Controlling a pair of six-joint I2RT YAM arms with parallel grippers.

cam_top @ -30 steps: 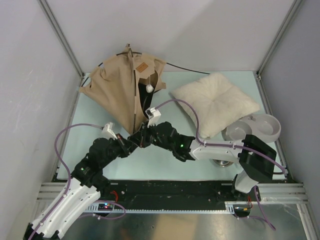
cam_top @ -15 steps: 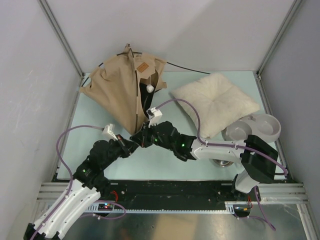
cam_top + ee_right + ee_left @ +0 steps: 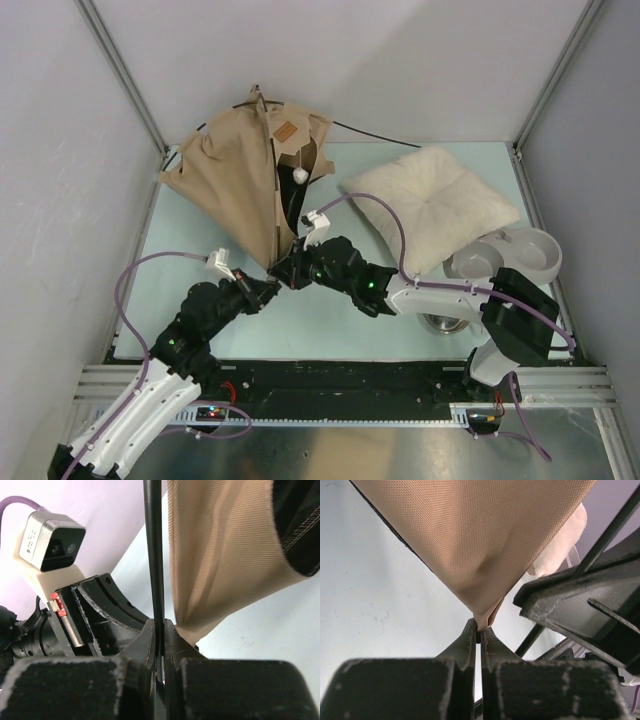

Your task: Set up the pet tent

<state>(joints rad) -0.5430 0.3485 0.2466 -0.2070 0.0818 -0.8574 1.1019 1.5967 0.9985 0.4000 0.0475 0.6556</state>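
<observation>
**Top external view.** The tan canvas pet tent (image 3: 235, 180), ribbed with thin black poles, stands partly raised at the far left of the pale green table (image 3: 180, 270). Its near corner is drawn toward the arms. The left gripper (image 3: 268, 288) and right gripper (image 3: 285, 272) meet at that corner. Over the last second the right wrist has crept up and slightly right and its jaws have stayed shut. The tent itself has barely shifted. This suggests the pole end is now secured, and that seating it in the corner is the step in hand. A fluffy cream square pillow (image 3: 430, 205) and grey double bowls (image 3: 510, 255) lie to the right, apart from the tent. The small brown label (image 3: 286, 134) near the peak carries marks too small to read, and a white pom-pom (image 3: 299, 176) hangs below it.

**Left wrist view.** The left gripper (image 3: 479, 630) has its jaws pressed together, pinching the folded tip of the tan corner fabric (image 3: 480, 545). A black pole (image 3: 612, 527) and the dark body of the right gripper sit just beside it.

**Right wrist view.** The right gripper (image 3: 160, 630) is clamped on the thin black pole (image 3: 153, 545), which runs upright beside the tan fabric (image 3: 220, 555). The left wrist's grey camera housing (image 3: 50, 545) is near. No writing is legible in this view.
</observation>
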